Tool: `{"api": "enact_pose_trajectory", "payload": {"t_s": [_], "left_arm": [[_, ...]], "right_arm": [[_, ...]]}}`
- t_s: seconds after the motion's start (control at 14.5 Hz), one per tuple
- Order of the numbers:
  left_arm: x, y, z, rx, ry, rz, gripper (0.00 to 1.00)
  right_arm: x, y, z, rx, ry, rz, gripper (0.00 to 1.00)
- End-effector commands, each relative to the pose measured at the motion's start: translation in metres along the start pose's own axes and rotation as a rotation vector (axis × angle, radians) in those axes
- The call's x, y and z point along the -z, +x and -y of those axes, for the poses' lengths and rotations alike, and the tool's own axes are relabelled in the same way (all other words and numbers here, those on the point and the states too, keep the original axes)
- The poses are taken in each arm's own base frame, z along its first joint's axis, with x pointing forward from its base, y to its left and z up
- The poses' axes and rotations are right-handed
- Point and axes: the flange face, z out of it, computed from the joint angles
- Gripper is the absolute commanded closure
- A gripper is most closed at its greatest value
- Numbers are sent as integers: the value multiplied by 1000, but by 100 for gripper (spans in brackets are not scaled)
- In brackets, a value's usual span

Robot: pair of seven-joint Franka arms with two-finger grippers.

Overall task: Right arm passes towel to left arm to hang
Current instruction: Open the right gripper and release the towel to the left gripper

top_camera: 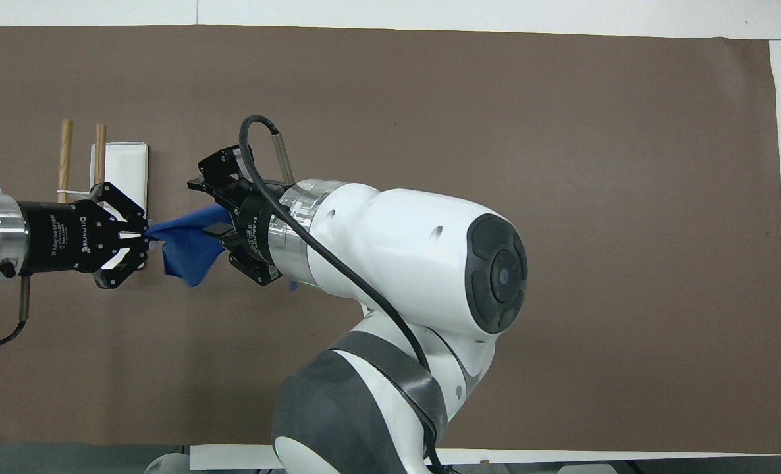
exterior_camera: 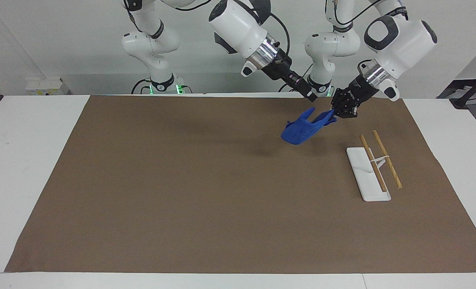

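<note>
The bright-blue towel (exterior_camera: 300,130) hangs in the air over the brown mat, near the robots and toward the left arm's end of the table. My left gripper (exterior_camera: 335,114) is shut on one corner of it and carries it alone. In the overhead view the towel (top_camera: 183,247) droops from the left gripper (top_camera: 143,236). My right gripper (exterior_camera: 311,95) is open just above and beside the towel, apart from it. In the overhead view the right gripper (top_camera: 205,207) has its fingers spread on either side of the cloth.
A towel rack (exterior_camera: 368,172) with a white flat base and two wooden rods stands on the brown mat (exterior_camera: 222,200), farther from the robots than the left gripper. It also shows in the overhead view (top_camera: 119,171). The right arm's big body covers the middle of the overhead view.
</note>
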Motion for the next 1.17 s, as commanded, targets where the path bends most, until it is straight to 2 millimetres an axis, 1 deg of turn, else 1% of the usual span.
{"api": "enact_pose_trajectory", "payload": {"t_s": [0.0, 0.07, 0.14, 0.21, 0.28, 0.34, 0.41, 0.55, 0.69, 0.76, 0.83, 0.89, 0.96, 1.1], "left_arm": [[9, 9, -17, -36, -65, -14, 100], [14, 16, -26, -60, -88, -20, 100], [18, 18, -29, -126, -109, -28, 100], [19, 20, -30, -215, -117, -36, 100], [21, 23, -31, -295, -118, -45, 99], [24, 29, -31, -384, -117, -52, 99], [24, 30, -31, -508, -114, -67, 99], [23, 37, -32, -786, -65, -133, 99], [27, 39, -35, -987, -26, -151, 99], [30, 39, -40, -1092, 14, -188, 100], [34, 37, -48, -1174, 68, -228, 100], [40, 35, -58, -1218, 118, -262, 100], [43, 31, -67, -1244, 134, -280, 99], [44, 33, -72, -1260, 133, -285, 99]], "right_arm": [[0, 0, 1, 99, 2, 0, 0], [0, 4, 0, 170, -1, -9, 0], [1, 10, 0, 240, -1, -22, 0], [0, 19, -2, 317, -7, -39, 0], [4, 28, 0, 396, -8, -65, 0], [6, 41, -1, 484, -19, -98, 0], [9, 53, -3, 580, -36, -132, 0], [17, 90, -12, 741, -89, -197, 0], [28, 127, -26, 875, -173, -235, 0], [35, 144, -30, 924, -229, -238, 0], [46, 162, -33, 955, -291, -228, 0], [61, 185, -33, 969, -359, -210, 0], [78, 214, -34, 977, -438, -182, 0], [128, 271, -33, 1027, -602, -181, 0]]}}
